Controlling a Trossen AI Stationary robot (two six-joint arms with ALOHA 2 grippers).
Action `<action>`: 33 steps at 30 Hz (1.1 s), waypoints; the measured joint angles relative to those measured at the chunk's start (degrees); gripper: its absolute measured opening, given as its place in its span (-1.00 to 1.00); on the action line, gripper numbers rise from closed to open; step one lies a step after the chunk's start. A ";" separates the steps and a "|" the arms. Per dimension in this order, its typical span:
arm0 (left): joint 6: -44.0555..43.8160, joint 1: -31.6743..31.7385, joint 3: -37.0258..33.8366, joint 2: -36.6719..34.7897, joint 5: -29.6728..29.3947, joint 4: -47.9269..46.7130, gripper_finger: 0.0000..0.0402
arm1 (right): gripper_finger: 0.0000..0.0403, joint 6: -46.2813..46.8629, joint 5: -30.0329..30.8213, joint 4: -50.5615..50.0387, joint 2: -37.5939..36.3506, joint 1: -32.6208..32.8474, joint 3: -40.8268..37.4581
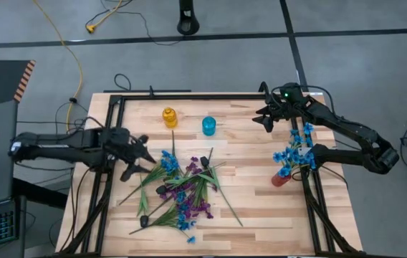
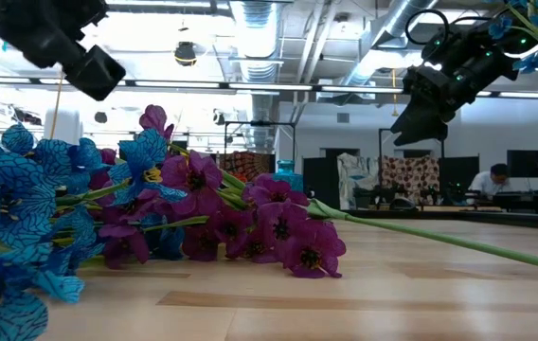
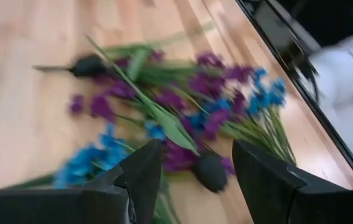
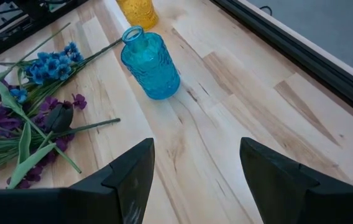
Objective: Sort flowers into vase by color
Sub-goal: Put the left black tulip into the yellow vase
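A loose pile of flowers (image 1: 182, 190) with blue, purple and dark blossoms lies flat on the wooden table (image 1: 246, 154), stems crossing. My left gripper (image 1: 137, 154) hovers open above the pile's left edge. In the left wrist view the gripper (image 3: 195, 180) has nothing between its fingers, and the blossoms (image 3: 183, 118) lie beneath. My right gripper (image 1: 266, 120) waits open in the air at the far right, facing the blue vase (image 4: 151, 65). A bunch of blue flowers (image 1: 294, 150) stands with its stems in a red vase (image 1: 280, 179).
A yellow vase (image 1: 169, 117) and the blue vase (image 1: 208, 126) stand side by side toward the far edge. A black frame (image 1: 189, 95) rims the table. Bare wood lies between the pile and the red vase. A person sits far off in the room (image 2: 493, 182).
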 joint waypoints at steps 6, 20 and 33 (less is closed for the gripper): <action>-0.33 -9.88 0.00 8.00 -2.86 -0.20 -0.08 | 0.31 0.00 0.04 0.01 -0.01 0.00 0.00; 3.18 -26.58 0.02 21.82 -12.00 -1.27 -0.08 | 0.31 1.49 0.11 0.01 -0.01 0.00 0.00; 3.29 -31.03 0.02 27.18 -14.98 -1.78 -0.08 | 0.31 1.36 0.09 0.01 0.00 0.01 0.00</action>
